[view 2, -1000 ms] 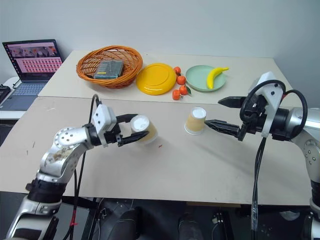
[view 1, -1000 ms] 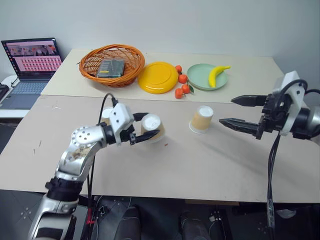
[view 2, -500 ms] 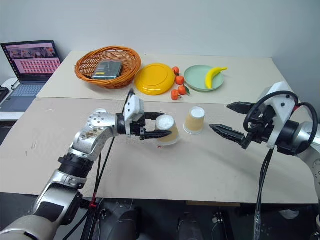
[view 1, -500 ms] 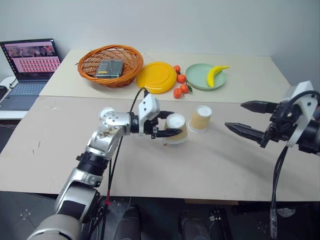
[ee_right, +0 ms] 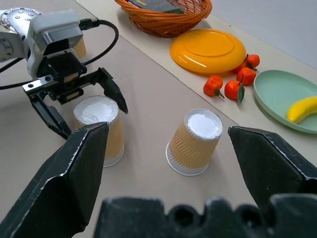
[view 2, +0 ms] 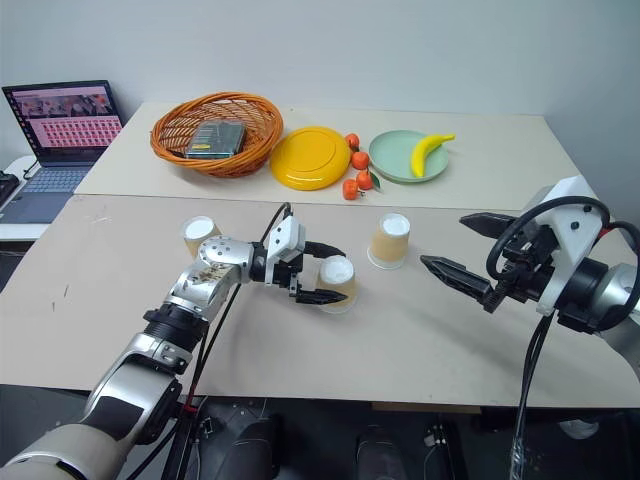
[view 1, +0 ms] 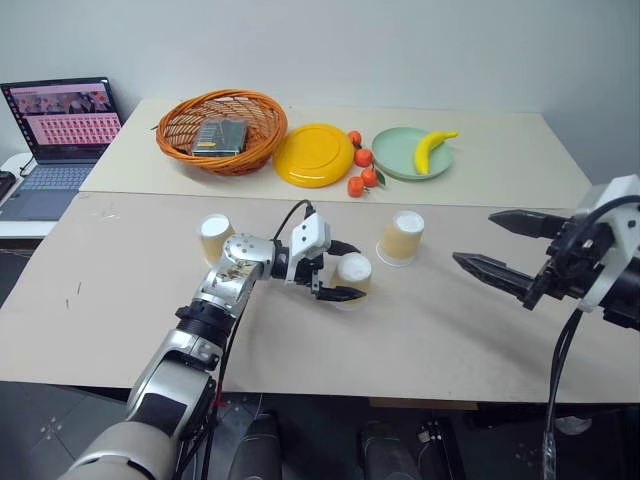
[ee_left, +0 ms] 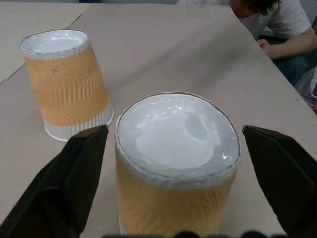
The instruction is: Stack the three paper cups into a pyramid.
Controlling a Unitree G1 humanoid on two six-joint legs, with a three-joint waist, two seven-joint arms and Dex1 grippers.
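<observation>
left wrist view shows the left tool [ee_left: 168, 163] newly spread off the carried cup [ee_left: 177, 158], now upside down on the desk [ee_left: 198, 54] beside the second cup [ee_left: 67, 82]; right tool [view 1: 510, 245] hangs apart.

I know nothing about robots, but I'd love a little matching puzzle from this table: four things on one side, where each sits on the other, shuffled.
Things:
1. banana
2. dark box
3. tangerines
4. nearest paper cup

Places:
A. in the wicker basket
B. between the left gripper's open fingers
C. on the green plate
D. between the yellow plate and the green plate

Pairs: 1-C, 2-A, 3-D, 4-B
</observation>
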